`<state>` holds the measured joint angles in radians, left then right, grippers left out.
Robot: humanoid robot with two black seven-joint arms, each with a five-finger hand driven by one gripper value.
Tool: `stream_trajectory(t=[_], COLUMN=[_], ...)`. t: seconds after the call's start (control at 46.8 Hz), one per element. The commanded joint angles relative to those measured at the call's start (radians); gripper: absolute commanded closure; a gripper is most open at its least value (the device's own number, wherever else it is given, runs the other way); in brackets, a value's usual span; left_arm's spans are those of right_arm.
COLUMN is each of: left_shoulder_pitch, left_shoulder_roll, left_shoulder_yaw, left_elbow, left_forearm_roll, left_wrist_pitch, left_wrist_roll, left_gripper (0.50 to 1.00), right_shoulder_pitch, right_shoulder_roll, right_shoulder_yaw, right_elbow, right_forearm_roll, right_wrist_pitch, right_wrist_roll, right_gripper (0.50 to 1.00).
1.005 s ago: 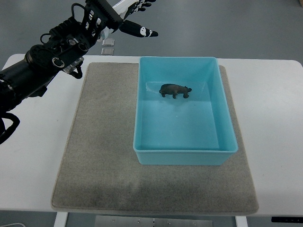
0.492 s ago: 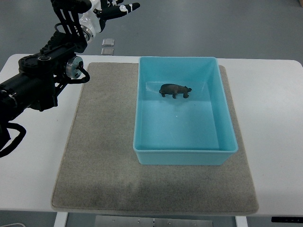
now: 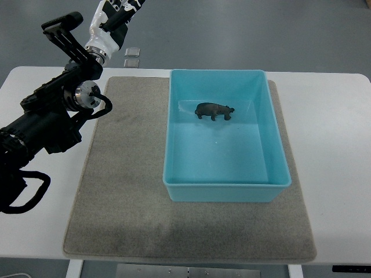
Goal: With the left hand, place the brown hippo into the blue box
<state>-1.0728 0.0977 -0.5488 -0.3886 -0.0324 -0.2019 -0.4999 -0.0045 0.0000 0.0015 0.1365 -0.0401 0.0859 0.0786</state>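
Note:
The brown hippo (image 3: 214, 110) stands inside the blue box (image 3: 226, 189), on its floor toward the far side, head pointing right. My left arm comes in from the left edge and rises over the table's far left corner. Its hand (image 3: 115, 13) is high at the picture's top edge, well left of the box and apart from the hippo, and is partly cut off by the frame. The right arm does not show.
The box sits on the right part of a grey mat (image 3: 124, 191) lying on a white table (image 3: 333, 133). Two small grey squares (image 3: 132, 57) lie beyond the table's far edge, near the hand.
The left arm has drawn back to the left and upward, away from the box, so the hand now sits partly out of frame. The hippo and box have stayed put.

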Motion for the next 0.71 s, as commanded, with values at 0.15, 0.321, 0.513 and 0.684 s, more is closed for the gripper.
stream_trajectory(t=[0.15,0.321,0.513,0.684], left_shoulder_pitch=[0.013,0.02,0.043,0.053], left_shoulder_roll=[-0.044,-0.044,-0.046,-0.044], left_shoulder_yaw=[-0.059,-0.059,-0.053,-0.053], left_elbow=[0.042,0.047,0.037,0.037], left_forearm_roll=[-0.086,-0.168,-0.166,-0.159], left_wrist_pitch=[0.074,0.094,0.09,0.081], left_wrist_roll=[0.0,0.0,-0.002,-0.002], left_gripper=[0.538,0.536,0.506,0.506], right_shoulder_pitch=[0.0,0.0,0.0,0.0], right_shoulder_roll=[0.0,0.0,0.0,0.0], right_shoulder_yaw=[0.0,0.0,0.0,0.0], right_elbow=[0.0,0.0,0.0,0.0], right_forearm_roll=[0.0,0.0,0.0,-0.001], right_wrist_pitch=[0.0,0.0,0.0,0.0], right_wrist_roll=[0.0,0.0,0.001,0.0], right_gripper=[0.564,0.564,0.564,0.564])
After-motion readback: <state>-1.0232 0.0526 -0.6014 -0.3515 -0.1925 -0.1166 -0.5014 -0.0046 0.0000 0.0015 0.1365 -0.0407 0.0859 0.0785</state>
